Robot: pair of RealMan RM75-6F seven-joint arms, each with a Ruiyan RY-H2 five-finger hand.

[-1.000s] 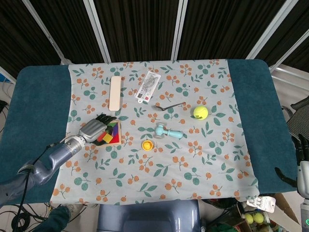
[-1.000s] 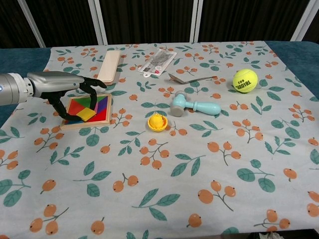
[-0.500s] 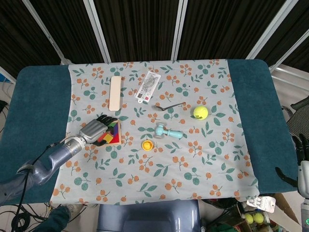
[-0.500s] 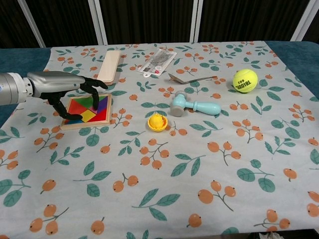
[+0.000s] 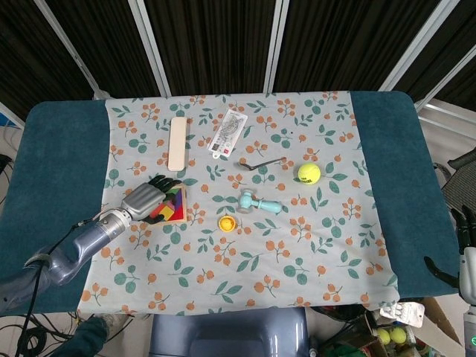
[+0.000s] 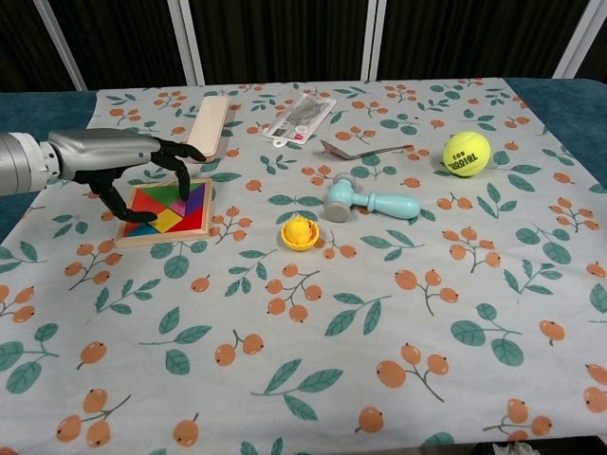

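A wooden tray with a coloured tangram puzzle (image 6: 173, 210) lies on the left of the flowered cloth, also in the head view (image 5: 175, 206). My left hand (image 6: 128, 163) reaches in from the left and arches over the tray's left and far edges, fingers apart, nothing held. Its dark fingertips (image 6: 182, 180) hang at the puzzle pieces and its thumb points down by the tray's left rim. From above, the left hand (image 5: 147, 198) covers the tray's left part. My right hand (image 5: 462, 242) shows at the far right edge, off the table, fingers extended and holding nothing.
A yellow cup-like toy (image 6: 300, 233), a teal toy hammer (image 6: 365, 200), a metal spoon (image 6: 365, 149) and a tennis ball (image 6: 466, 154) lie to the right of the tray. Farther back are a wooden slat (image 6: 209, 125) and a plastic packet (image 6: 302, 117).
The yellow piece, tilted at the tray's near edge one second ago, now lies flat in the puzzle. My left hand has risen slightly and drawn back leftward. The right hand is unmoved.
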